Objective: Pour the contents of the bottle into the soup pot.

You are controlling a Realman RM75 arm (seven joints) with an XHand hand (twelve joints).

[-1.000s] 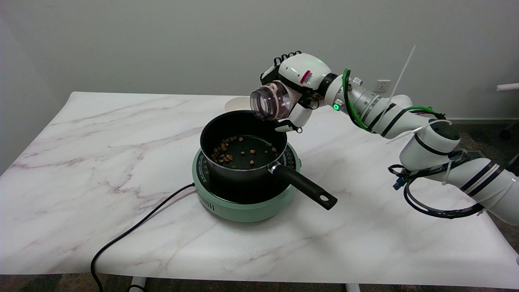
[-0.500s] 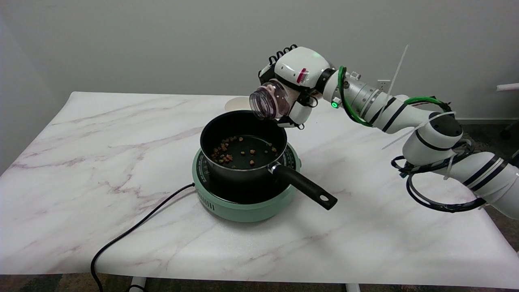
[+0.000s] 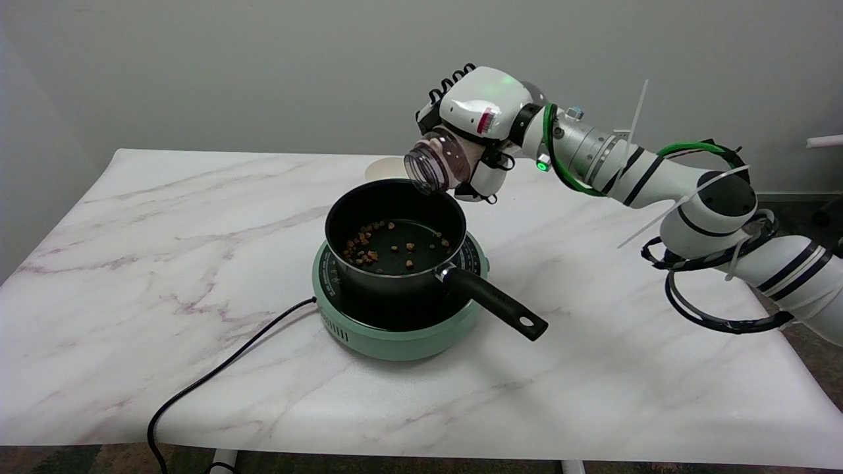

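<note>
Lifted a little higher and drawn slightly back toward the wall over the last second: right hand (image 3: 479, 125), fingers wrapped tight around the clear bottle (image 3: 436, 162), mouth tipped down and left above the far rim of the soup pot (image 3: 395, 234). Nearest, trailing off the front edge of the marble table (image 3: 132, 263): black cord (image 3: 217, 375), then the green hotplate (image 3: 395, 339) carrying the pot, handle angled to the near right, brown bits scattered over its dark floor. Beyond, just behind the pot: pale round disc (image 3: 382, 170) flat on the tabletop.
</note>
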